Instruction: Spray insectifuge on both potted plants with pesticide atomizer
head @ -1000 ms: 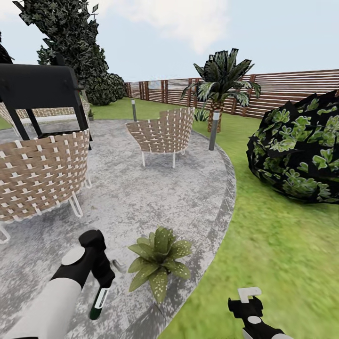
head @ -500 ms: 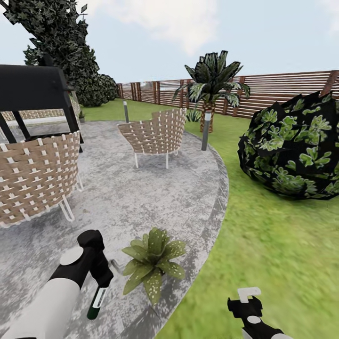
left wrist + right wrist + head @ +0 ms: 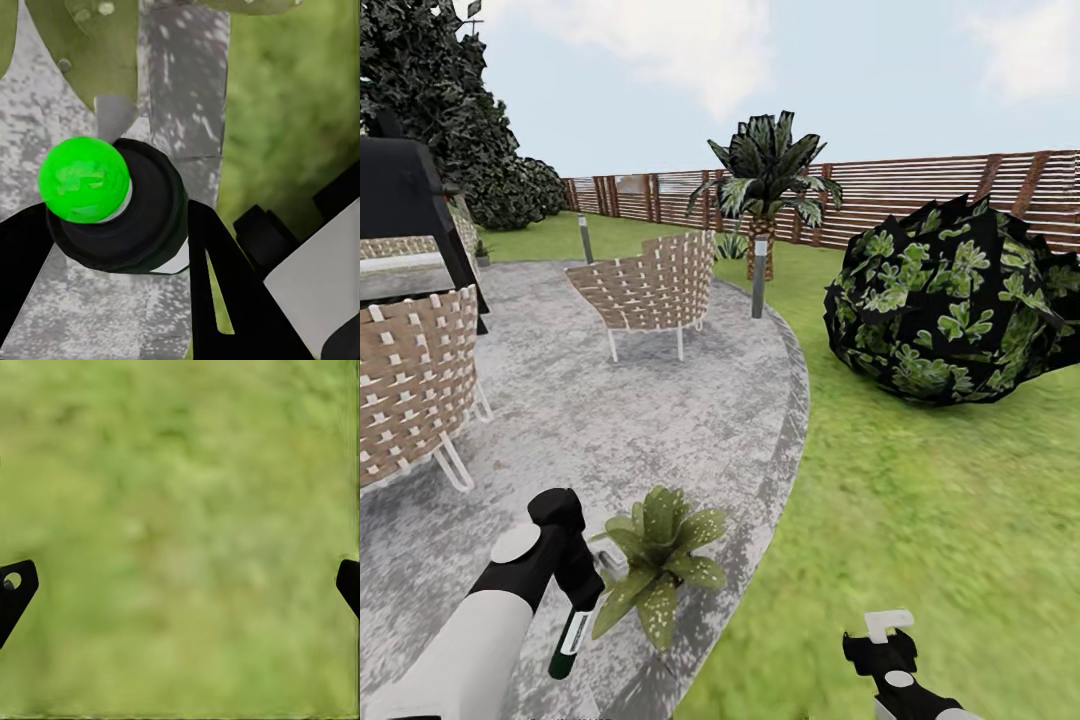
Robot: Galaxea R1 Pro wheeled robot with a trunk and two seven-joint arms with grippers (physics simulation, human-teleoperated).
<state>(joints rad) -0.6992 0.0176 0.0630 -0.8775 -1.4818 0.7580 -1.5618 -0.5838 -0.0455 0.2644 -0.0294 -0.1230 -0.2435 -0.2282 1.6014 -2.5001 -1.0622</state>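
No words, numbers, brand names or signs can be read anywhere. The slim dark green bottle (image 3: 572, 637) carries a small dark patch on its white label, too blurred to read as lettering.

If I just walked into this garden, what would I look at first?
Probably the big dark round bush on the lawn at the right, in front of the wooden fence. Next, the little speckled potted plant at the near edge of the grey patio, right beside the left gripper, which holds the pesticide atomizer pointing down. Woven wicker chairs stand farther back on the patio.
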